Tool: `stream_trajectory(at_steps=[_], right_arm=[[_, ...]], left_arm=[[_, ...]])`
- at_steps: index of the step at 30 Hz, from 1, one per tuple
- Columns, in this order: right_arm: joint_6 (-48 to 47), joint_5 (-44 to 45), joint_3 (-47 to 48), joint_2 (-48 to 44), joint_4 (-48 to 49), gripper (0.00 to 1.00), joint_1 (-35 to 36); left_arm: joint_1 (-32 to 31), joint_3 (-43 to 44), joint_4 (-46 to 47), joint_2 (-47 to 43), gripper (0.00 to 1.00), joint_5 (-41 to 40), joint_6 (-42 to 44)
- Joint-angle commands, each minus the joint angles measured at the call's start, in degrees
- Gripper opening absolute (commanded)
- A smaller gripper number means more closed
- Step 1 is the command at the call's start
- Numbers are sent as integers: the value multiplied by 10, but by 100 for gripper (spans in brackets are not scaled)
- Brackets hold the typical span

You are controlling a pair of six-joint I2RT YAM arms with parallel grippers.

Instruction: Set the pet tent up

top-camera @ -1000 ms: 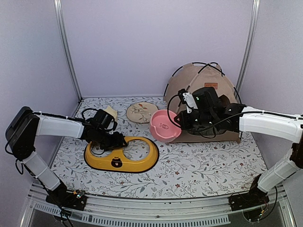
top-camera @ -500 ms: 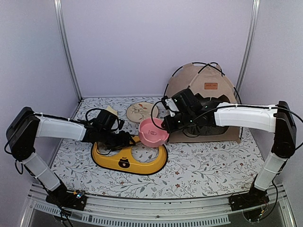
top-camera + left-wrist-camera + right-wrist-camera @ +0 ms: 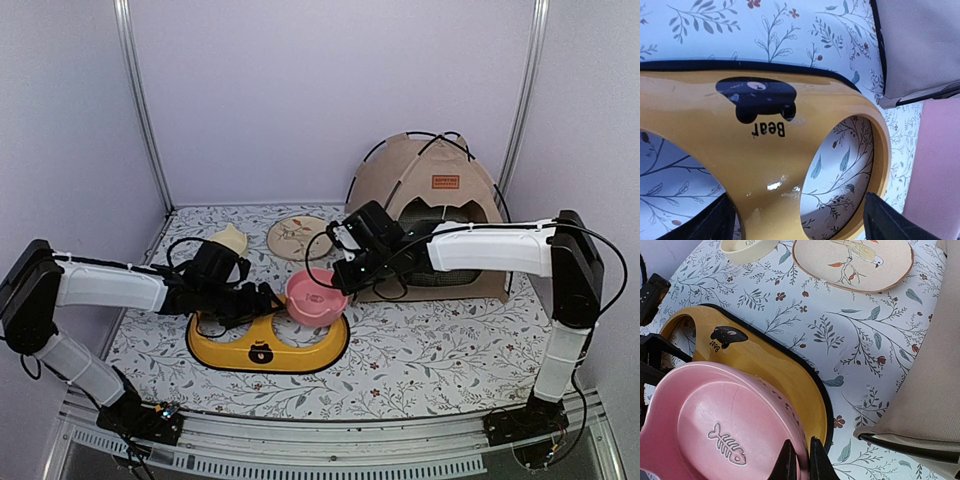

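Floral-cloth bench (image 3: 450,350) first, and the pet tent (image 3: 430,215) stands upright in its far right corner, poles arched and mouth facing the near edge. The right arm stretches across the foot of that mouth. Left of centre, towards the near edge, lies the yellow bear feeder stand (image 3: 265,340). Over its right ring hangs the pink fish-bone bowl (image 3: 715,430), tilted, its rim pinched tight in the right tool (image 3: 802,460). Behind, near the far edge, sits a round bird-print plate (image 3: 297,238), then a small cream dish (image 3: 228,240) to its left. The left tool (image 3: 796,210) is spread wide astride the stand's bridge, gripping nothing.
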Motion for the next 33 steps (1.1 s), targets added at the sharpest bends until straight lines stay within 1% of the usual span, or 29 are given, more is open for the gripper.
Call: stream_trajectory(at_steps=[1,6,10,17,28,33], right_arm=[[5,-18,37,10,37,0,8],[2,-25,53,34,41,0,19],[-2,-10,72,59,39,0,33],[-11,55,88,93,20,0,50],[-18,109,86,116,6,0,59],[-20,136,67,111,-6,0,60]], left_arm=[[-5,4,-30,-29,90,-62,12],[6,8,-104,-63,90,-147,12],[21,-4,-119,-98,91,-173,13],[45,-1,-111,-123,91,-171,30],[55,8,-96,-116,91,-154,50],[56,15,-90,-108,91,-147,55]])
